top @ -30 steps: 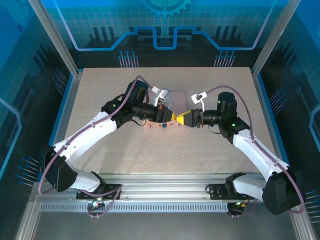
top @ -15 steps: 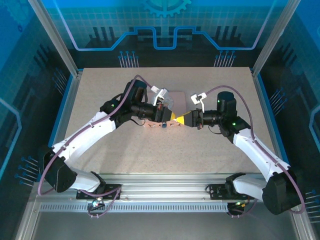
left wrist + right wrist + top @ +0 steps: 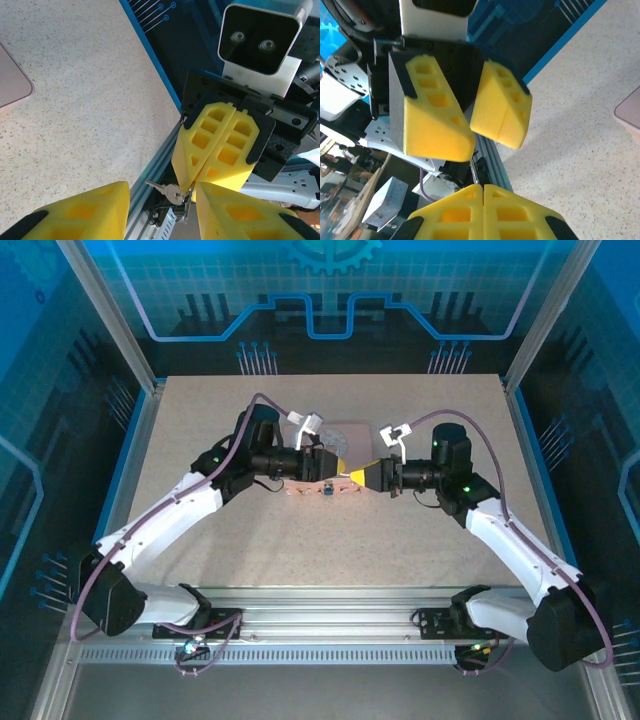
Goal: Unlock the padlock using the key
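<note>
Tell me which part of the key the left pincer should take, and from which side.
Take the key by its blade: it juts free from the shut right pincer, which seems to pinch the round head. Bring the open left pincer in from the blade's tip end, probably one finger on each flat face, keeping clear of the other pincer.

Before the pink rectangular box (image 3: pixel 355 432), the left gripper (image 3: pixel 338 468) and right gripper (image 3: pixel 354 473) meet — the tiny silver-grey metal key (image 3: pixel 168 190) between them.
</note>
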Tool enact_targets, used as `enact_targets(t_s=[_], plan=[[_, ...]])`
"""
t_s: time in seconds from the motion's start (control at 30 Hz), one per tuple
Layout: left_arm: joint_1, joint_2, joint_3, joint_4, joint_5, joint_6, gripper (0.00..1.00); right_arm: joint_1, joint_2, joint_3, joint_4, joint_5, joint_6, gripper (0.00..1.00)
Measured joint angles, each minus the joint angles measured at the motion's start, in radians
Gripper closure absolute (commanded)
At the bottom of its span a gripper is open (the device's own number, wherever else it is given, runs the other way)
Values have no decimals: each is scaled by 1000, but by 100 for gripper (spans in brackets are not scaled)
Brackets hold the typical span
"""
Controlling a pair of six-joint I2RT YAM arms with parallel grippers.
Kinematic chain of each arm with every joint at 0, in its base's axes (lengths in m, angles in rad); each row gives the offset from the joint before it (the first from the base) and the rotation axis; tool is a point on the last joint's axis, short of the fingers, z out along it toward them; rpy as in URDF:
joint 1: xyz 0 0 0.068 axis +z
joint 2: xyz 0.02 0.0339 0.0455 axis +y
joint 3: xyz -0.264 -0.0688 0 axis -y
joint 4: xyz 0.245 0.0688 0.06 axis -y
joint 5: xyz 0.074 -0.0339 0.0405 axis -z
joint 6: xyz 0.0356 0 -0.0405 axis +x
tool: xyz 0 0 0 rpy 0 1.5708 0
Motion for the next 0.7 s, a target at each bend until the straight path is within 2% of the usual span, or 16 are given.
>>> enact_targets(t_s=[0.3, 0.43, 0.5, 0.63, 0.7], plan=[[0, -4, -36, 92, 3, -60, 73, 7, -3, -2, 41, 42, 40, 100], [0, -4, -37, 120, 12, -79, 86, 9, -3, -3, 52, 56, 48, 100], [0, -5, -38, 129, 16, -83, 99, 9, -3, -4, 53, 64, 51, 100], [0, -11, -45, 137, 19, -85, 100, 12, -3, -8, 60, 71, 57, 99], [0, -14, -50, 141, 19, -85, 100, 13, -3, -7, 58, 71, 59, 80]])
